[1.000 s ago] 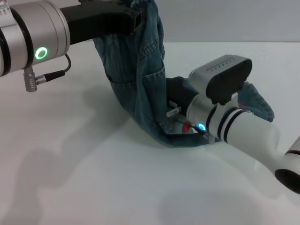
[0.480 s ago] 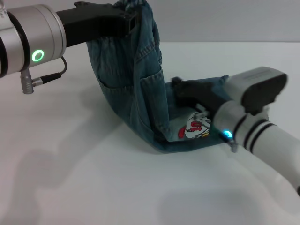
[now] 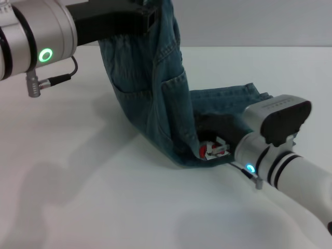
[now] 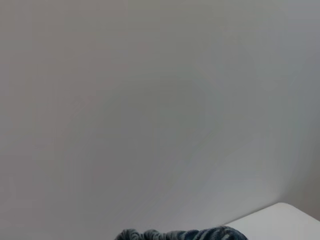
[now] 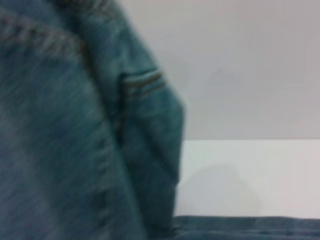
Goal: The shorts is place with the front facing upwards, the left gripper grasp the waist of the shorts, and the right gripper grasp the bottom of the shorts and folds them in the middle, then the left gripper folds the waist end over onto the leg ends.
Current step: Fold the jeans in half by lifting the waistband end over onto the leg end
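Denim shorts hang from the raised left gripper, clamped on their waist, leg ends beneath the right gripper, grip unclear; final fold remains.

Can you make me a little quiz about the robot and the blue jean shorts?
1. True or false: the denim shorts lie completely flat on the white table.
2. Which gripper holds the shorts up in the air? A) left gripper B) right gripper C) neither
3. Fill in the gap: the small patch beside the right gripper is white and ____.

Key: 1. False: one end hangs from the left gripper while the other end rests on the table. 2. A: the right gripper sits low, on the part that lies on the table. 3. red.
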{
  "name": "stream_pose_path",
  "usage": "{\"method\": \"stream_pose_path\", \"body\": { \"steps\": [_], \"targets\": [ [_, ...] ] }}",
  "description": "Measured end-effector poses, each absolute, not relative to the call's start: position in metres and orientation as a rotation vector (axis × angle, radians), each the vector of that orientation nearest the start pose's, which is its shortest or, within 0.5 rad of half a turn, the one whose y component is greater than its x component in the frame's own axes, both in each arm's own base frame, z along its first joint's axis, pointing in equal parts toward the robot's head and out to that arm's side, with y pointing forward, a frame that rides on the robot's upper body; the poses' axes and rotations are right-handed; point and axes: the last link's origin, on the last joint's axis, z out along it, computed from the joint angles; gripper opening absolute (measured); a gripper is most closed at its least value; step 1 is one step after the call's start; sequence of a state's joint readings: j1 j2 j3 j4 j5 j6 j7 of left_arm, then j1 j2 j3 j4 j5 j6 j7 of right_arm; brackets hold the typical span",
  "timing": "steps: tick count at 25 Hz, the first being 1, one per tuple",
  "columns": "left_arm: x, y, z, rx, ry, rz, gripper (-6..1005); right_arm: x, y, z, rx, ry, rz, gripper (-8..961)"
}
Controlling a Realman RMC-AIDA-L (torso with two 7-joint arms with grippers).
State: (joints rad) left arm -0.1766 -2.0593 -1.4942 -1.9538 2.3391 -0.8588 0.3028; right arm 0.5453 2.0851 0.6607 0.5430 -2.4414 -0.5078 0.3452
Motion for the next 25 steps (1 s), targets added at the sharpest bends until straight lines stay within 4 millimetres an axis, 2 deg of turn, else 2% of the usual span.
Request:
{"method": "stream_pose_path", "body": {
  "steps": [12,17,21,25],
  "targets": [
    [-0.077,0.327,0.046,-2.255,-0.704,-0.604,152,0.202,0.349,-0.154,-2.267,0.844,0.614,0],
    [-0.075,0.327,0.044,-2.256,-0.698,-0.614,152,0.197,0.352,-0.155,-2.282,0.838,0.609,1],
    [-0.077,0.328,0.043,-2.255,-0.704,-0.611,153,0.193,0.341,-0.162,-2.342,0.798,0.613,1],
    [-0.078,0.328,0.043,-2.254,-0.710,-0.608,153,0.202,0.337,-0.157,-2.316,0.802,0.646,1]
  ]
}}
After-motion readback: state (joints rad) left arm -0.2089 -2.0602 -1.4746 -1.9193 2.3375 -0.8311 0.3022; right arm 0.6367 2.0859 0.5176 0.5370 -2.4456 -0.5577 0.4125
